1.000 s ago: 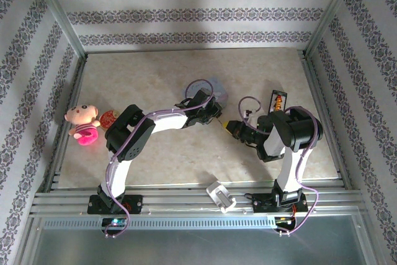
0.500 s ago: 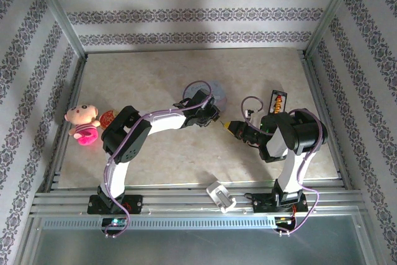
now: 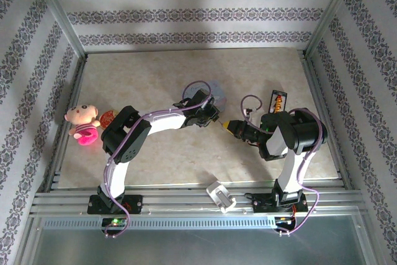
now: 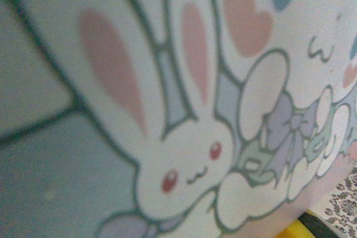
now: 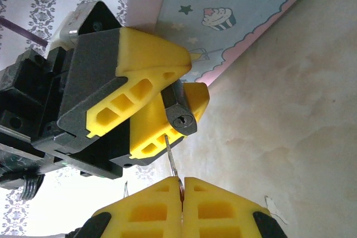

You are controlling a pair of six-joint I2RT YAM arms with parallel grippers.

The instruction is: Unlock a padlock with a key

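Centrally, padlock [image 5: 180, 116], beige marbled table [image 3: 155, 72], striped walls [image 3: 186, 13]

I work in a robot test cell: aluminium posts [image 3: 57, 13] frame wallpapered panels [image 3: 198, 15] around my marble-look tabletop [image 3: 142, 76], with slotted metal rails [image 3: 167, 202] in front.

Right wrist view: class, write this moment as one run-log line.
left gripper shut on padlock | right gripper shut on key | key tip near keyhole, not inserted
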